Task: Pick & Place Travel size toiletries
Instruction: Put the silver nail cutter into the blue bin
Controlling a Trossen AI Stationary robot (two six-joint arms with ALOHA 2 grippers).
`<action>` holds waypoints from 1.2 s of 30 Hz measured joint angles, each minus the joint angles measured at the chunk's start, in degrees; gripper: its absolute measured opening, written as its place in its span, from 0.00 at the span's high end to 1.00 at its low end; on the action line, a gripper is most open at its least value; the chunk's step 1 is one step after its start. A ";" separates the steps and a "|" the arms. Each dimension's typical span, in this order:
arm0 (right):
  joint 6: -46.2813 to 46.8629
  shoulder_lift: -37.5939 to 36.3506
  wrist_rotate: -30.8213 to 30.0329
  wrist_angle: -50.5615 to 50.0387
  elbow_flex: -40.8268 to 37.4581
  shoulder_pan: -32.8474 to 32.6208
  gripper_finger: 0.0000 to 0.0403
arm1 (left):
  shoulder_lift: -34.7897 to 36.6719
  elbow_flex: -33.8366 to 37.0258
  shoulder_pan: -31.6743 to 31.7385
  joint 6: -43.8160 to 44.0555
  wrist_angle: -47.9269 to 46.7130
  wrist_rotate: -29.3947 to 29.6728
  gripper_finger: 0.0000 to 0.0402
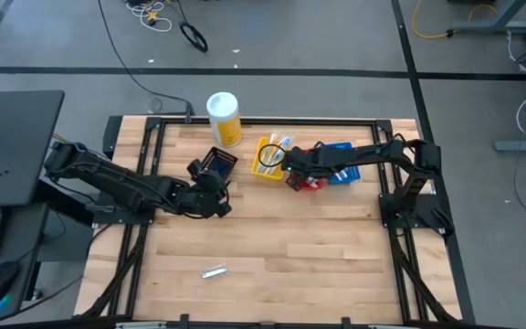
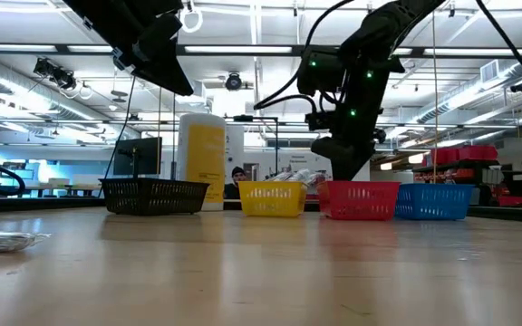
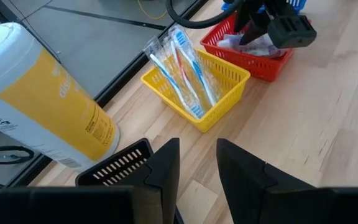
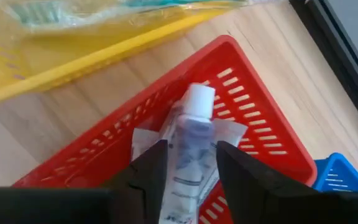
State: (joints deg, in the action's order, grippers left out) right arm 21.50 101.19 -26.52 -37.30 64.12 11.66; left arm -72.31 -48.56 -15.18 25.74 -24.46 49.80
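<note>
My right gripper [image 1: 292, 178] [image 4: 191, 149] hangs over the red basket [image 4: 260, 124], pointing steeply down. A small toothpaste tube [image 4: 194, 134] with a white cap shows between its parted fingers, above other wrapped items in the basket. The yellow basket [image 3: 225, 93] beside it holds wrapped toothbrushes [image 3: 188, 74]. My left gripper [image 1: 213, 187] [image 3: 197, 146] hovers open by the black basket [image 1: 219, 163] with nothing between its fingers. One wrapped item [image 1: 214, 270] lies flat on the table near the front edge. My right gripper has one finger on each long side of the tube's body [image 4: 188, 168], coming from above at a slant and lying along the tube. Whether the fingers [image 4: 151, 168] touch it I cannot tell. The capped end [image 4: 199, 99] points away from the fingers, inside the basket's rim.
A tall yellow canister [image 1: 224, 117] with a white lid stands at the far edge, behind the black basket. A blue basket [image 1: 343, 174] sits right of the red one. The four baskets form a row along the back; bare wooden table [image 1: 281, 247] spreads in front.
</note>
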 joint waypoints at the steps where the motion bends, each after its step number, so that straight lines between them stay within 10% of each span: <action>1: -0.07 -0.05 0.02 -0.02 0.00 0.00 0.64 | 0.00 0.00 0.00 0.00 0.01 0.00 0.72; 10: 2.04 -1.19 0.19 3.34 3.01 -6.28 0.60 | 0.00 0.00 0.00 0.44 -0.01 -2.30 0.72; 21: -4.35 -1.18 2.36 11.00 3.21 -15.35 0.60 | 0.00 0.00 -3.82 10.27 2.48 -30.89 0.72; 36: -4.92 -1.11 7.69 17.69 3.21 -19.51 0.60 | -12.04 -0.07 -22.80 20.09 18.13 -36.77 0.72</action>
State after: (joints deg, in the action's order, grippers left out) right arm 16.58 100.07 -18.83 -19.61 67.33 -7.85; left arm -84.35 -48.62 -37.98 45.82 -6.33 13.03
